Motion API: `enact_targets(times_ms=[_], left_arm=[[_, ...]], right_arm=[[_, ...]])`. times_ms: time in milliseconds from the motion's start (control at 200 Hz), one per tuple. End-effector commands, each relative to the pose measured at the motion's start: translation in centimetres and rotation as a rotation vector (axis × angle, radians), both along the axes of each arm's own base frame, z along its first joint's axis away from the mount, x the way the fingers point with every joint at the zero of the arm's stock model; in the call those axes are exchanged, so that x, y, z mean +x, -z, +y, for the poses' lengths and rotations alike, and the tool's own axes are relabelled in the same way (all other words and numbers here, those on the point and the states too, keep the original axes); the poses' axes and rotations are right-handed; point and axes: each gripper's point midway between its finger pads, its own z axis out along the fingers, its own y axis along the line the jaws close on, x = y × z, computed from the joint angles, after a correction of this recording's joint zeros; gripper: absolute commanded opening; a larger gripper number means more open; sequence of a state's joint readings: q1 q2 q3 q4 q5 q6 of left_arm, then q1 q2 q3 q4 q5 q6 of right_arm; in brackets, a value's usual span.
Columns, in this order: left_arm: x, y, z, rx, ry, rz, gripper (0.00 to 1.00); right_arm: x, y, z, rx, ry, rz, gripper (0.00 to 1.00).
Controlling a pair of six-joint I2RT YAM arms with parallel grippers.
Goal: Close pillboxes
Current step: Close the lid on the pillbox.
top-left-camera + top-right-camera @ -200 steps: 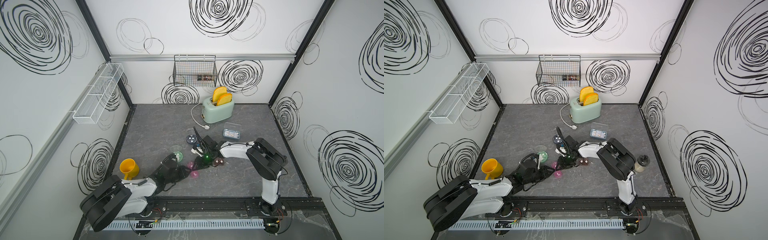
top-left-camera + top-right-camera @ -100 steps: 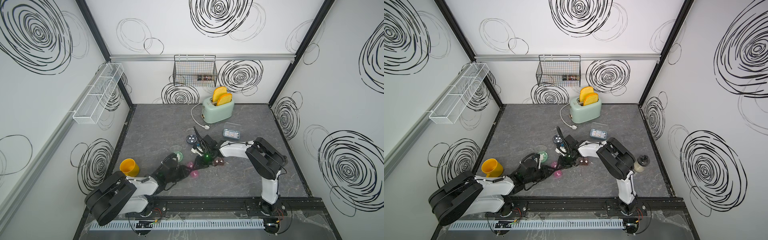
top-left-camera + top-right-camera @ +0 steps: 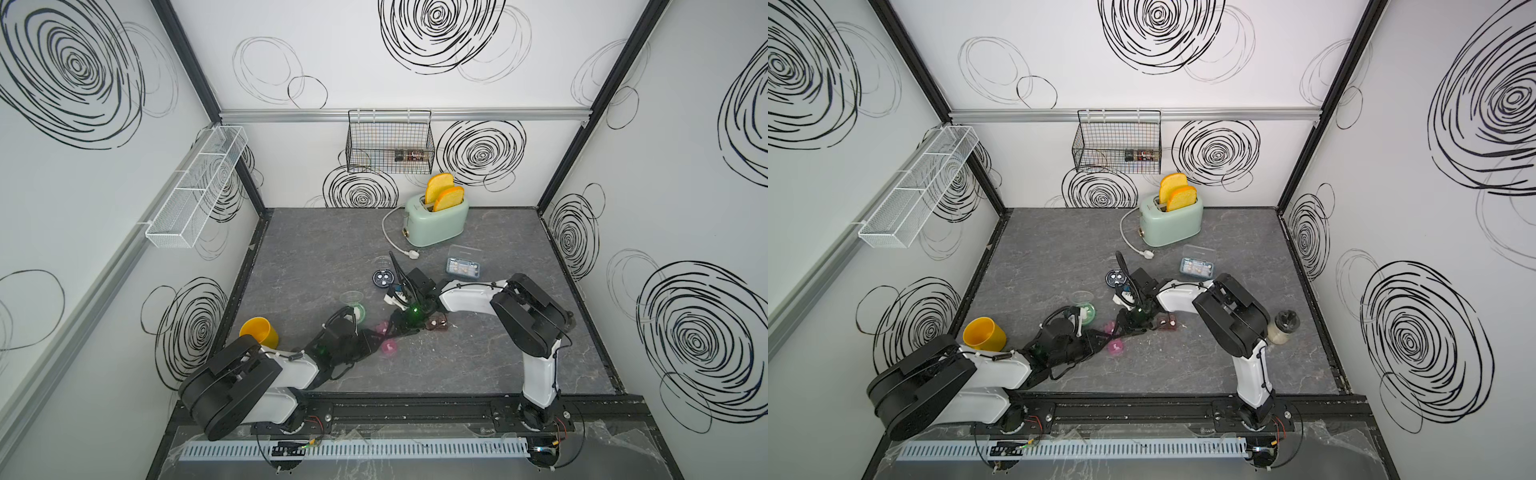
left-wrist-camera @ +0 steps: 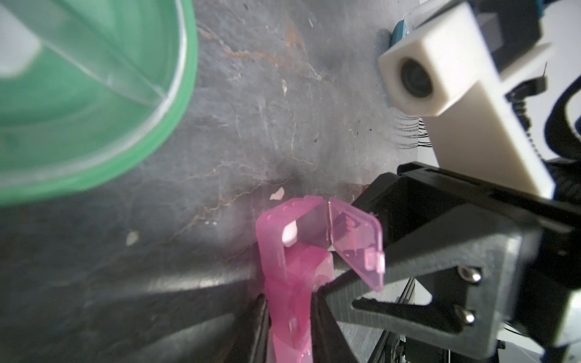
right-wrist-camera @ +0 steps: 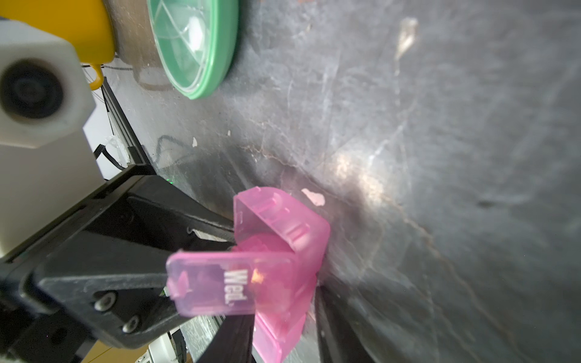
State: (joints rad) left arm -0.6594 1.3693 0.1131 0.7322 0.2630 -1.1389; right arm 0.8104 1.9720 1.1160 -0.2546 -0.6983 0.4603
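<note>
Nearest the front rail, the pink 3-cell strip [image 3: 389, 348] is seen low over the grey tabletop [image 3: 478, 365], between the 2 grippers. It is translucent, and its end lid [image 5: 232, 283], marked "Wed", is raised. The left gripper [image 4: 289, 317] is clamped on the strip's body. The right gripper [image 4: 344, 240] is set astride the strip's body; whether it is pressed shut there cannot be told. Just behind, the brown 2-cell box [image 3: 436, 323] and the round green box [image 3: 357, 312] are found. Farther back, the round navy box [image 3: 383, 277] and the clear-blue rectangular box [image 3: 462, 268] are seen, the latter's lid swung back.
</note>
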Motion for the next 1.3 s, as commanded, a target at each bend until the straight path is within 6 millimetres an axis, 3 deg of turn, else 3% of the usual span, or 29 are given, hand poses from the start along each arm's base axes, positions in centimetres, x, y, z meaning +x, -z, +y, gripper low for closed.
enact_targets(times_ms=[0, 660, 756, 916, 1116, 1296], left_arm=[[-1.0, 1.7, 0.0, 0.045, 0.012, 0.056, 0.25], [-2.7, 3.1, -0.2, 0.060, 0.029, 0.101, 0.22], [-2.3, 2.5, -0.4, 0.053, 0.034, 0.086, 0.25], [-0.9, 0.1, -0.4, 0.070, 0.029, 0.035, 0.37], [1.4, -5.9, 0.8, 0.050, 0.002, -0.100, 0.41], [2.5, -8.1, 2.2, -0.012, -0.019, -0.138, 0.48]], right_arm=[[-2.3, 7.0, -2.4, -0.223, -0.003, 0.023, 0.38], [-3.6, 8.7, -2.9, -0.300, -0.024, 0.030, 0.34], [-3.0, 7.4, -2.4, -0.259, -0.006, 0.021, 0.35], [-0.9, 3.3, -1.9, -0.178, 0.032, -0.029, 0.43], [1.3, -2.0, -1.5, -0.098, 0.043, -0.125, 0.51], [2.7, -2.9, -2.8, -0.073, 0.075, -0.127, 0.51]])
